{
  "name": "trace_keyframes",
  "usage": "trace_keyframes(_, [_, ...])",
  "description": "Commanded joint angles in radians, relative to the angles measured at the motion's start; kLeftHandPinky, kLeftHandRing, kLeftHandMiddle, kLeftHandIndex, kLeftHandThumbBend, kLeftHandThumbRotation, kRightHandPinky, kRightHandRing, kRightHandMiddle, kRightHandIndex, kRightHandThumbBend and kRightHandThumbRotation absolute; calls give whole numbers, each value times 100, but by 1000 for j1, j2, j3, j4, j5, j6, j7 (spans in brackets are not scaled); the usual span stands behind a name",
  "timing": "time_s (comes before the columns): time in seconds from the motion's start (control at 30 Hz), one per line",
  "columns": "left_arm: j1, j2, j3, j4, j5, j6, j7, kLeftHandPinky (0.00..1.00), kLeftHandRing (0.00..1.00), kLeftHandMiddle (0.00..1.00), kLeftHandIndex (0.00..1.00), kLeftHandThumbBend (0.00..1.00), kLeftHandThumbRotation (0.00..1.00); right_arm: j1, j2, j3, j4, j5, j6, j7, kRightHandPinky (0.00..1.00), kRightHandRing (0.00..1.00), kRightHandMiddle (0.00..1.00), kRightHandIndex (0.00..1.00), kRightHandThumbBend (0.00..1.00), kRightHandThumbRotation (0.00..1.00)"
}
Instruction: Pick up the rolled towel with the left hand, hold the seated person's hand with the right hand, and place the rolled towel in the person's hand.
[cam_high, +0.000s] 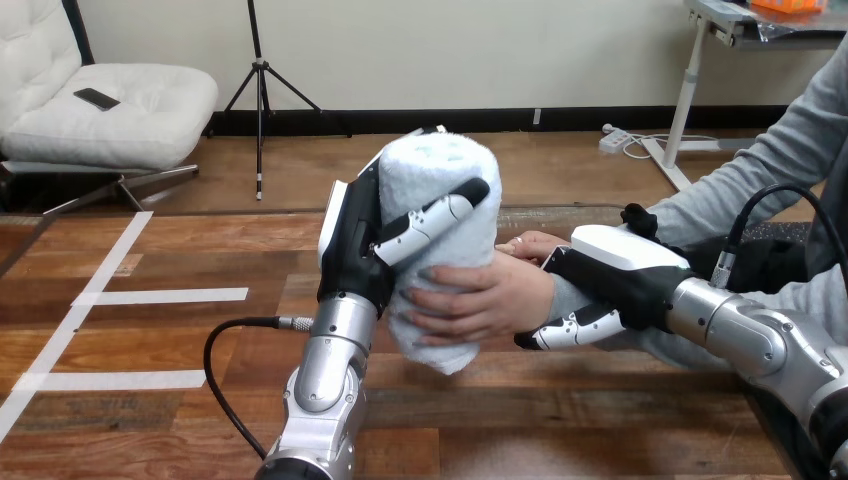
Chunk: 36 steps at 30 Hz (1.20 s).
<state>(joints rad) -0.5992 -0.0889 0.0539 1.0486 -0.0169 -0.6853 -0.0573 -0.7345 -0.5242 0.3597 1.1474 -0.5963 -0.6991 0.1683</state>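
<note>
Slippage looks the main risk in the head view: the left hand (355, 250) grips the rolled towel (430, 180), tilted above the desk (150, 335) mid-scene, with the person's hand (490, 300) wrapped round its lower half. Letting go too soon could drop it. The right hand (610, 275) holds nothing, close by the person's forearm.

Robot's left hand (352, 245): black body, white shell along its back; fingers (432, 216) jointed in white and black, dark tips; left forearm (328, 370): silver, rounded segments, ribbed collar at the wrist; right hand (612, 268): black, broad white shell on top; its fingers (574, 329) banded white and black; right forearm (752, 335): silver, cylindrical.
</note>
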Motion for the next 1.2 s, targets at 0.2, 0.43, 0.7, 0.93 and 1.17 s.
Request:
trace_keyframes(0.2, [-55,4,-12,-38,14,-13,-14,94,91,88,87,100,89,-75,19,-18,-15,36,-50,-25,20,22,27,27,67,72])
trace_keyframes(0.43, [-48,1,-7,-41,5,-22,-22,93,91,88,86,100,94,-73,17,-22,-13,43,-53,-20,25,27,31,32,75,79])
trace_keyframes(0.7, [-44,-2,-2,-44,-13,-27,-34,93,91,90,86,100,99,-72,13,-32,-21,74,-38,41,35,39,43,45,89,88])
trace_keyframes(0.93, [-41,-6,3,-48,-22,-28,-41,94,92,91,86,100,100,-72,3,-26,-25,89,-39,66,47,54,59,61,98,91])
trace_keyframes(1.17, [-39,-6,7,-50,-30,-22,-42,95,93,92,87,100,100,-70,-10,-7,-33,63,-31,48,58,66,69,72,100,98])
